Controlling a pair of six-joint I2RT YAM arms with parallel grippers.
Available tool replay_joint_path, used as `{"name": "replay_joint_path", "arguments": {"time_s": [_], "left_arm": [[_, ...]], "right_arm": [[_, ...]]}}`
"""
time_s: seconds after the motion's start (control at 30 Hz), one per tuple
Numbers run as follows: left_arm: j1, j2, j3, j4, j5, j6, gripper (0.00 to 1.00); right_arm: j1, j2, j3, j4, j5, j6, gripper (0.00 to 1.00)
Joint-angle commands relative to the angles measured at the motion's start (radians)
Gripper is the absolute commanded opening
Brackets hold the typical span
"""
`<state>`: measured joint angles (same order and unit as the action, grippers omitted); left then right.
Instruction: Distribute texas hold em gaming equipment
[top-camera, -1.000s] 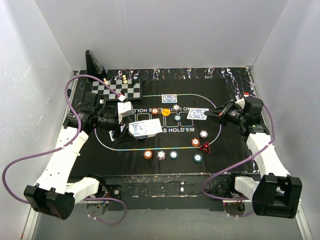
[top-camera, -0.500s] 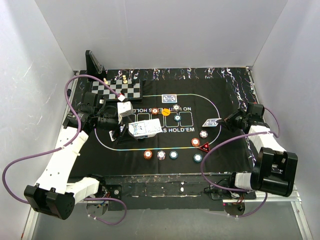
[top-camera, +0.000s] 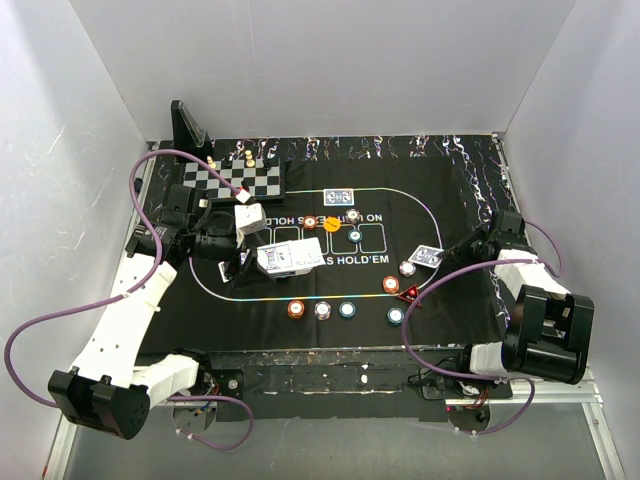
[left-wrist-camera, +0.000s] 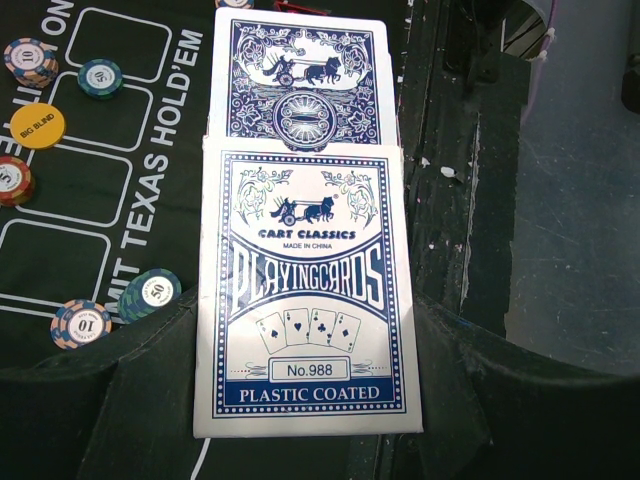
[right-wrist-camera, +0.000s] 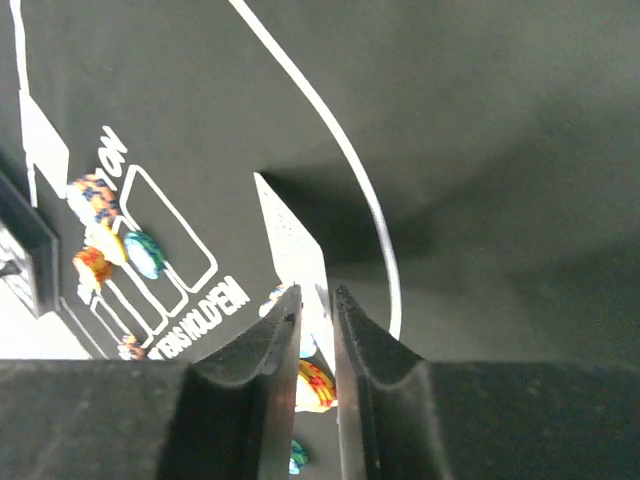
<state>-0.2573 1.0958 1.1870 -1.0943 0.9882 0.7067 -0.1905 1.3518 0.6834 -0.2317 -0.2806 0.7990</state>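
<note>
the left gripper is clamped on the blue-and-white card box, held over the left half of the black mat, with a blue-backed card sticking out of the box's open end. the right gripper sits low at the mat's right side. its jaws are a narrow slit apart around the edge of a single playing card, which is just right of a pale chip.

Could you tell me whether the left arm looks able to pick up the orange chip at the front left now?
Probably not: the left hand is shut on the card box, so it cannot grip, though nothing lies between it and the orange chip.
</note>
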Motion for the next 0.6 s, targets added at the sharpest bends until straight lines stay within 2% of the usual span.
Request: {"name": "replay_joint_path", "arguments": {"time_s": [0.0,0.07,0.27,0.33,0.37,0.43,0.57], "left_arm": [[0.004,-0.033,0.029,-0.004,0.041,0.014,0.41],[0.004,-0.036,0.029,-0.006,0.043,0.014,0.41],[0.003,-0.039,0.028,-0.009,0.044,0.02,0.41],[0.004,-0.039,0.022,-0.007,0.047,0.022,0.41],[0.003,-0.037,0.019,-0.007,0.049,0.022,0.41],[0.003,-0.036,0.016,-0.007,0.052,0.025,0.41],[0.004,-0.034,0.003,0.004,0.05,0.02,0.41]], "right_arm": [[-0.006,-0.025,-0.024,-0.086,0.06,-0.027,0.34],[-0.006,-0.051,-0.025,-0.118,0.08,-0.027,0.42],[-0.006,-0.172,0.013,-0.221,0.112,-0.021,0.53],[0.002,-0.245,0.015,-0.21,0.055,-0.009,0.59],[0.014,-0.288,0.024,-0.207,0.022,-0.006,0.66],[0.071,-0.315,0.065,-0.212,-0.047,-0.003,0.76],[0.274,-0.293,0.201,-0.219,-0.178,0.008,0.84]]}}
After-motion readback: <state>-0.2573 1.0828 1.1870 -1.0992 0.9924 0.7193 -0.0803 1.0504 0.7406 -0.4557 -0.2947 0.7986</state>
